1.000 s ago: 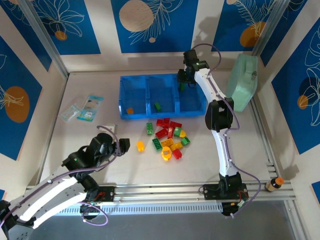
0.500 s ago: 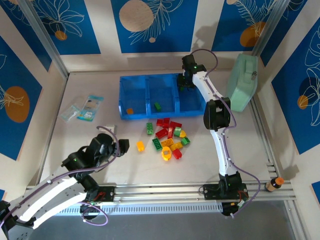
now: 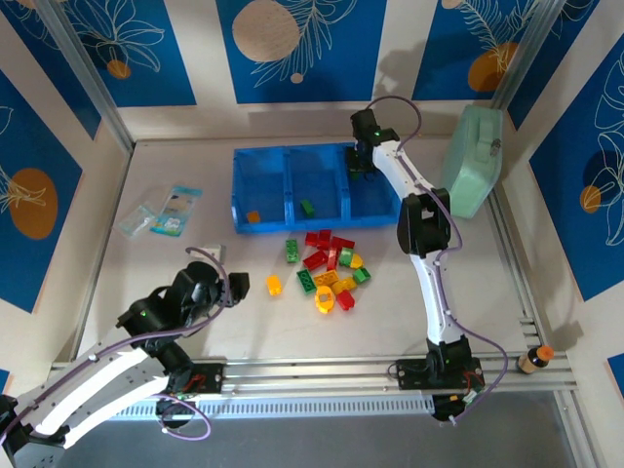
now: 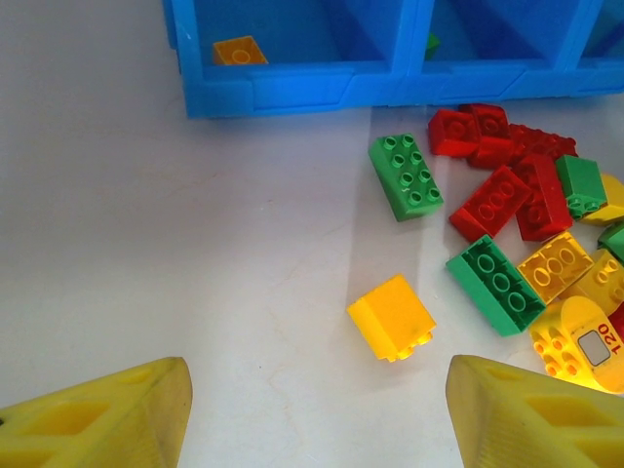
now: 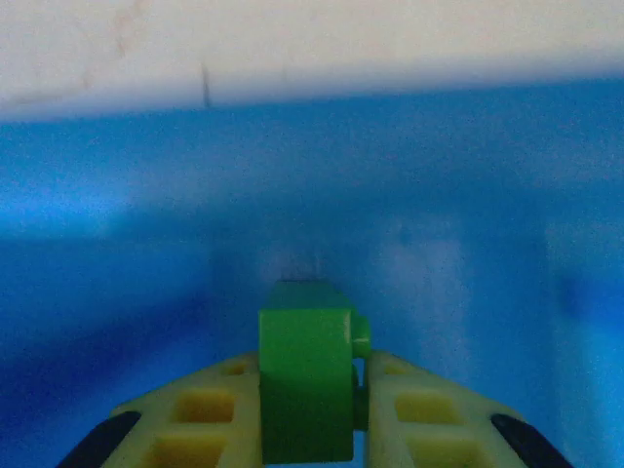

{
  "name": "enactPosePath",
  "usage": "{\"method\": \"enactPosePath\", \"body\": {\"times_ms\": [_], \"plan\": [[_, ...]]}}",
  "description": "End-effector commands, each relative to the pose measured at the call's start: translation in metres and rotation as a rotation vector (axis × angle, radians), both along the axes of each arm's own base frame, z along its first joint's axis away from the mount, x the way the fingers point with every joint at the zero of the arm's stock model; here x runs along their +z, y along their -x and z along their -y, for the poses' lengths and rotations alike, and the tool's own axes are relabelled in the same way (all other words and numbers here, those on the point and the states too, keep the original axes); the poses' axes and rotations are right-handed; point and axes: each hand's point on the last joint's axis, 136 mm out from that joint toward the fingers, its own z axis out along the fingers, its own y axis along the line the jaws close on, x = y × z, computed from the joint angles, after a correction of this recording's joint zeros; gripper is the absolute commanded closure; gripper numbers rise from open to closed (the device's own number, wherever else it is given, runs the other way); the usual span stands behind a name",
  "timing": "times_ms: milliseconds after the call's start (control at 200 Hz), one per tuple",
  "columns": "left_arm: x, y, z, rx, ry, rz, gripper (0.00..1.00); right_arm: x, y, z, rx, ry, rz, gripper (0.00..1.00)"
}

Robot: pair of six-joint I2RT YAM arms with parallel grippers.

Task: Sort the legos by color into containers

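Green brick (image 5: 304, 370): clamped between the fingers of the right gripper (image 5: 310, 419), jaws closed on its sides, blue walls all round it. From above we see this gripper at the far end of the tray (image 3: 237, 190), close to the divider between the middle and right compartments; we cannot tell which of the two it is in. We note one orange brick (image 4: 240, 50) in the left compartment and a second green brick (image 3: 307, 207) in the middle one. The loose pile (image 3: 331, 268) of red, green and yellow bricks lies on the table (image 3: 175, 166) just in front of the tray. A single yellow brick (image 4: 391, 317) sits left of the pile. The left gripper (image 4: 317, 400) hovers near it, jaws wide apart, nothing between them
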Motion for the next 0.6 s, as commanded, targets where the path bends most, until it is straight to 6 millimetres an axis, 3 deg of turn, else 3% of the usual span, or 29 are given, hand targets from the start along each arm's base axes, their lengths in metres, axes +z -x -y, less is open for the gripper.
{"method": "enactPosePath", "body": {"times_ms": [0,130,265,410,595], "plan": [[0.010,-0.001,-0.006,0.024,0.001,0.026,0.30,0.076,0.023,-0.002,-0.033,0.065,0.152,0.82],[0.007,-0.003,-0.004,0.023,0.000,0.029,0.30,0.117,0.056,-0.023,0.009,0.075,0.263,0.82],[0.003,-0.004,0.001,0.007,-0.008,0.010,0.30,0.131,0.081,-0.048,0.066,0.106,0.293,0.82],[-0.001,-0.005,0.004,0.004,-0.008,-0.001,0.31,0.126,0.101,-0.078,0.134,0.127,0.303,0.82],[-0.001,-0.003,0.002,0.008,0.006,0.000,0.30,0.098,0.114,-0.109,0.209,0.064,0.229,0.81]]}}
